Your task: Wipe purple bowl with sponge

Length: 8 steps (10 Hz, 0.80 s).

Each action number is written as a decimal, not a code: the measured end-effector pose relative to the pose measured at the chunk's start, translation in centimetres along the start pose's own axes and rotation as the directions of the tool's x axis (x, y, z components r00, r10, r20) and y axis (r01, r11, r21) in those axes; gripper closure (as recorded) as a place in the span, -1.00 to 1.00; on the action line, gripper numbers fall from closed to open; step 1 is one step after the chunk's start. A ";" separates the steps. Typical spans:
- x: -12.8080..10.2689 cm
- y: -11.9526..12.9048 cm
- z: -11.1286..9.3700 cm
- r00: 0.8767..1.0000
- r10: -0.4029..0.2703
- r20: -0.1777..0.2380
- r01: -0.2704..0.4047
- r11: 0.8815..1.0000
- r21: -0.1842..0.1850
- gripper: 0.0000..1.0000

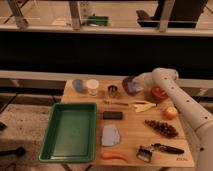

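The purple bowl [130, 85] is at the back of the wooden table [130, 142], with my gripper's bluish tip in front of it. My gripper [138, 83] is at the bowl's right rim, on the end of the white arm that comes in from the right. It appears shut and does not hold the bowl. A dark rectangular sponge [112, 115] lies flat in the middle of the table, well in front of and left of the bowl. Nothing touches the sponge.
A green tray [55, 131] fills the table's left. A blue-grey cup [78, 85], white cup [92, 86] and metal cup [113, 91] stand at the back. An orange-red bowl [159, 93], orange [170, 112], grapes [161, 128], grey cloth [110, 135], carrot [114, 156] and brush [159, 149] are also there.
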 end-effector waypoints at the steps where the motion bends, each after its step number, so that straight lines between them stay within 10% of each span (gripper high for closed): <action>1: 0.5 -0.2 0.0 1.000 0.001 -0.010 -0.001 1.000 0.007 1.00; 8: 0.7 -5.0 2.0 0.994 -0.086 -0.066 0.091 0.993 0.073 1.00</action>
